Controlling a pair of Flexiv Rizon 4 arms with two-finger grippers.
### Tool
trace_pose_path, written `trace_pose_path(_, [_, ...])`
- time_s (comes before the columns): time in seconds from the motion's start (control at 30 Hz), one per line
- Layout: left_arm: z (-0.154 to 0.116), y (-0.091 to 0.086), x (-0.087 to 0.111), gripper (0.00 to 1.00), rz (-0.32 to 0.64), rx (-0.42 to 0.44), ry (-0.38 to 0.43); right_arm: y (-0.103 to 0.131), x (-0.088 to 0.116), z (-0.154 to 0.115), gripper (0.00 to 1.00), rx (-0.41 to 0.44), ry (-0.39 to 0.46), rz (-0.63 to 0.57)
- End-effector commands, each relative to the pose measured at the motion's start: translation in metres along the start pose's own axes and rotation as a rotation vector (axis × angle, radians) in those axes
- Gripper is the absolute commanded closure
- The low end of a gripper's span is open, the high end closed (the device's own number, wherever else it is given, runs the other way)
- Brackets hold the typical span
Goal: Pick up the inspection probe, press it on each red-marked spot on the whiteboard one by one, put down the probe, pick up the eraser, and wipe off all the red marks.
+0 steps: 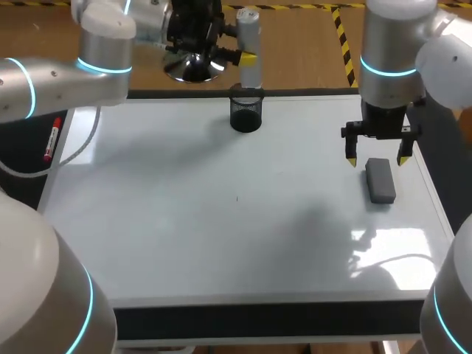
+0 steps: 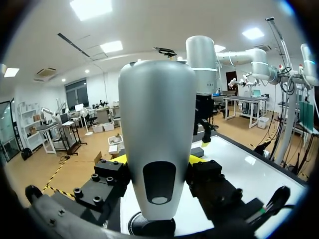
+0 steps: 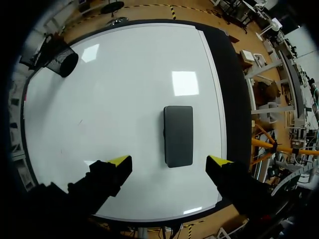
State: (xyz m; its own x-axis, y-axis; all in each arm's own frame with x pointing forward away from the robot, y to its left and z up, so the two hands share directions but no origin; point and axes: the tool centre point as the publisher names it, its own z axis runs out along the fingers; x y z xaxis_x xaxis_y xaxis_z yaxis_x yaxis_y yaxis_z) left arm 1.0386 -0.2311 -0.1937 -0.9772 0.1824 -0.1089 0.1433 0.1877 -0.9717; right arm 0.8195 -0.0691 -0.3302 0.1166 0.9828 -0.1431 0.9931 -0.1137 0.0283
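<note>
The coming move turns on our right gripper (image 3: pixel 169 162) and the eraser (image 3: pixel 178 135). The gripper hangs over the whiteboard's (image 1: pixel 221 221) right side with its fingers spread wide and nothing in them. In the right wrist view the eraser lies flat on the board just ahead of the fingertips, centred in the gap between them. Its long axis runs straight away from the gripper, square to the line joining the two yellow tips. We judge that the fingers would therefore close across its narrow width, after a short reach forward and a descent, with little or no turning of the wrist. This arm is by far the nearer one. Our left gripper (image 2: pixel 158 162) is well apart at the far edge of the board, clamped on the inspection probe (image 2: pixel 157 124), which it holds upright above the black mesh cup (image 1: pixel 245 114). We can make out no red marks on the board from these views.
</note>
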Motion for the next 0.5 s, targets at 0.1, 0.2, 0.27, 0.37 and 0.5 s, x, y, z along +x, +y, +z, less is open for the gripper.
trace_pose_path(0.1, [0.01,0.001,-0.014,1.0,0.009,-0.001,0.014,-0.001,-0.001,-0.002,0.0,-0.002,0.0,-0.001])
trace_pose_path(0.2, [0.013,0.002,-0.018,1.0,0.006,-0.002,0.016,-0.001,-0.001,-0.002,0.0,-0.002,0.0,-0.001])
trace_pose_path(0.27, [0.014,0.005,-0.021,1.0,0.004,-0.007,0.016,-0.001,-0.001,-0.002,0.0,-0.002,0.0,-0.001])
trace_pose_path(0.37, [0.016,0.007,-0.023,1.0,0.007,-0.014,0.008,-0.001,-0.001,-0.002,0.0,-0.002,0.0,-0.001])
trace_pose_path(0.5, [0.015,0.009,-0.025,1.0,0.007,-0.016,0.01,-0.001,-0.001,-0.002,0.0,-0.002,0.0,-0.001])
